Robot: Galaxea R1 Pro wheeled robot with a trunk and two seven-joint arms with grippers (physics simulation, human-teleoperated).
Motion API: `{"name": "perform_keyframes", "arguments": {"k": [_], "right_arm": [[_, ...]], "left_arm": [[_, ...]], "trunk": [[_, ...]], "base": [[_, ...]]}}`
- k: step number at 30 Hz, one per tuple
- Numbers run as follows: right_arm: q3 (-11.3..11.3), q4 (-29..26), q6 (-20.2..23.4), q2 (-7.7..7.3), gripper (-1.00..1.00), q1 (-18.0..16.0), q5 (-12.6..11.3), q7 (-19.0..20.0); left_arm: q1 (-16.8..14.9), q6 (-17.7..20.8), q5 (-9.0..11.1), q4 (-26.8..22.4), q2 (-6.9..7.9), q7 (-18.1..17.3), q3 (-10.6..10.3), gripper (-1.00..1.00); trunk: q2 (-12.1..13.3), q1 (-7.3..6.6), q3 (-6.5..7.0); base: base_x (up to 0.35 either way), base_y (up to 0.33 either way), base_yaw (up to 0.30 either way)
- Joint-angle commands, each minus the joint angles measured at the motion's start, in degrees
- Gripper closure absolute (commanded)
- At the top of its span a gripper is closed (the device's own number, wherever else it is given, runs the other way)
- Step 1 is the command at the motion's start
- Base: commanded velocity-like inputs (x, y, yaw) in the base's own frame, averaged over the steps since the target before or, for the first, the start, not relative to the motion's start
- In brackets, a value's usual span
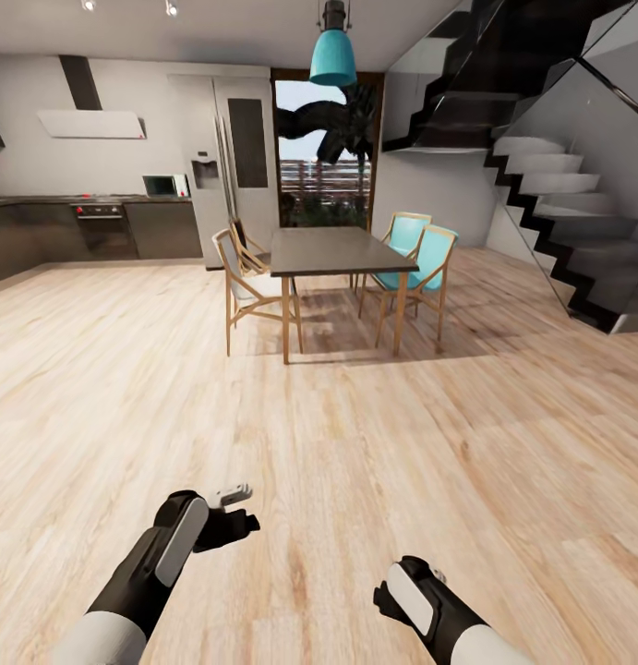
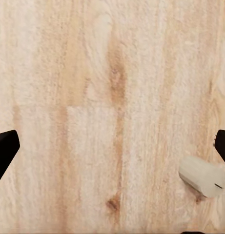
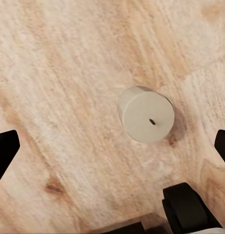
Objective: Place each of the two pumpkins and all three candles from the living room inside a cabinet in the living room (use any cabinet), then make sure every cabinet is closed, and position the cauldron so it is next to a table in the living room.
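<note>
L gripper (image 1: 234, 508): jaws spread wide per L wrist cam, black fingertips (image 2: 5, 153) sitting at opposite frame edges, nothing between them but floor (image 2: 92, 97). Hovering over light wood planks, arm reaching fwd and down in head cam.

R gripper (image 1: 392, 591): jaws also spread, fingertips (image 3: 5, 151) at opposite edges of R wrist cam, gripping nothing. Pointing down at floor too.

Candles: one pale stubby candle (image 3: 145, 114) standing upright on the floor under the R gripper, flat top w/ small dark wick hole facing the cam, roughly between the jaw tips in view but not touching either. L wrist cam is showing a pale cylinder (image 2: 202, 176) standing upright on the planks near one fingertip, apart from it; it's the same candle. It's not inside any container; sitting on bare floor.

A black rounded robot part (image 3: 188, 209) is poking into the R wrist frame edge.

Further out in head cam: dark dining tabletop (image 1: 337, 251) on wood legs, nothing on it as far as I can see. Two wood-frame chairs (image 1: 249, 282) on its L side, two turquoise chairs (image 1: 418, 268) on its R. Teal pendant lamp (image 1: 333, 51) hanging above. Kitchen units (image 1: 97, 226) w/ oven along the far L wall, doors looking shut; tall fridge (image 1: 228, 157) beside them. Dark staircase (image 1: 549, 185) w/ glass panel on R. Glass door (image 1: 323, 157) behind the tabletop.
</note>
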Motion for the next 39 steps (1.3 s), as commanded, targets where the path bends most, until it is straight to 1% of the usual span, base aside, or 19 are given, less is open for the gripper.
{"name": "perform_keyframes", "arguments": {"k": [1, 4, 6, 10, 16, 20, 23, 24, 26, 28, 29, 30, 31, 32, 33, 34, 36, 37, 39], "right_arm": [[0.0, 0.1, -0.1, 0.0, -1.0, 0.0, 0.0, 0.0], [0.1, 0.4, -0.3, -0.13, -1.0, 0.0, 0.0, 0.0], [0.1, 1.8, -1.6, -0.6, -1.0, 0.0, 0.0, 0.1], [0.2, 4.2, -4.5, -0.94, -1.0, -0.3, 0.0, 0.2], [0.2, 4.8, -6.8, -0.96, -1.0, -0.4, 0.1, 0.5], [0.2, 5.5, -7.4, -0.91, -1.0, -0.4, 2.5, 0.7], [0.1, 5.7, -7.7, -0.81, -1.0, -0.4, 5.5, 0.8], [0.0, 5.7, -8.1, -0.74, -1.0, -0.4, 6.3, 0.9], [0.0, 5.7, -8.5, -0.66, -1.0, -0.4, 6.8, 0.9], [0.0, 5.7, -8.6, -0.64, -1.0, -0.4, 7.0, 0.9], [0.0, 5.7, -8.6, -0.62, -1.0, -0.4, 7.0, 0.9], [0.0, 5.7, -8.6, -0.56, -1.0, -0.4, 7.0, 0.9], [0.0, 5.7, -8.7, -0.53, -1.0, -0.4, 7.0, 0.9], [0.0, 5.7, -8.7, -0.5, -1.0, -0.4, 7.0, 0.9], [0.1, 5.7, -8.7, -0.47, -1.0, -0.4, 7.1, 0.9], [0.1, 5.7, -8.7, -0.46, -1.0, -0.4, 7.1, 0.9], [0.1, 5.7, -8.7, -0.36, -1.0, -0.4, 7.1, 0.9], [0.1, 5.7, -8.7, -0.33, -1.0, -0.4, 7.1, 0.9], [0.1, 5.7, -8.7, -0.3, -1.0, -0.4, 7.1, 0.9]], "left_arm": [[0.0, 0.1, 0.0, 0.0, 0.0, -0.7, 0.1, -1.0], [0.0, 0.4, -0.1, 0.0, 0.0, -2.3, 0.2, -1.0], [0.0, 0.8, -0.1, 0.0, -0.08, -3.2, 0.2, -1.0], [0.0, 1.2, -0.1, 0.0, -0.04, -3.8, 0.2, -1.0], [0.0, 1.7, 0.0, 0.0, -0.08, -4.0, 0.2, -1.0], [0.0, 2.1, 0.1, 0.0, -0.06, -4.0, 0.3, -1.0], [0.0, 3.0, 0.1, 0.0, -0.02, -4.1, 0.4, -1.0], [0.0, 3.3, 0.1, 0.0, -0.01, -5.1, 0.4, -1.0], [0.0, 4.1, 0.1, -0.1, 0.12, -9.2, 0.4, -1.0], [-0.1, 4.4, 0.1, -0.1, 1.27, -14.3, 0.5, -1.0], [-0.1, 4.5, 0.1, 0.0, 1.77, -15.7, 0.5, -1.0], [-0.1, 4.6, 0.2, -0.1, 3.58, -20.5, 0.8, -1.0], [-0.1, 4.6, 0.4, 0.0, 4.27, -22.3, 1.0, -1.0], [-0.1, 4.6, 1.0, 0.0, 5.64, -26.2, 1.4, -1.0], [-0.1, 4.6, 2.7, 0.0, 7.62, -32.6, 2.1, -1.0], [-0.1, 4.6, 3.4, 0.0, 8.29, -34.8, 2.3, -1.0], [-0.1, 4.6, 5.3, 0.1, 10.6, -41.8, 2.8, -1.0], [-0.1, 4.5, 5.8, 0.1, 11.49, -43.9, 3.0, -1.0], [-0.1, 4.5, 6.4, 0.2, 12.59, -45.9, 3.1, -1.0]], "trunk": [[-0.4, 0.23, -0.18], [-1.6, 0.88, -0.72], [-2.4, 1.32, -1.08], [-4.0, 2.2, -1.8], [-6.4, 3.52, -2.88], [-8.0, 4.4, -3.6], [-9.2, 5.06, -4.13], [-9.6, 5.28, -4.31], [-10.4, 5.72, -4.67], [-11.2, 6.16, -5.03], [-11.6, 6.38, -5.21], [-12.0, 6.59, -5.39], [-12.4, 6.81, -5.57], [-12.8, 7.03, -5.75], [-13.3, 7.25, -5.93], [-13.7, 7.47, -6.11], [-14.5, 7.91, -6.47], [-14.9, 8.13, -6.65], [-15.7, 8.57, -7.01]], "base": [[0.0, 0.0, 0.0], [0.0, 0.0, 0.0], [0.0, 0.0, 0.0], [0.0, 0.0, 0.0], [0.0, 0.0, 0.0], [0.0, 0.0, 0.0], [0.0, 0.0, 0.0], [0.0, 0.0, 0.0], [0.0, 0.0, 0.0], [0.0, 0.0, 0.0], [0.0, 0.0, 0.0], [0.0, 0.0, 0.0], [0.0, 0.0, 0.0], [0.0, 0.0, 0.0], [0.0, 0.0, 0.0], [0.0, 0.0, 0.0], [0.0, 0.0, 0.0], [0.0, 0.0, 0.0], [0.0, 0.0, 0.0]]}}
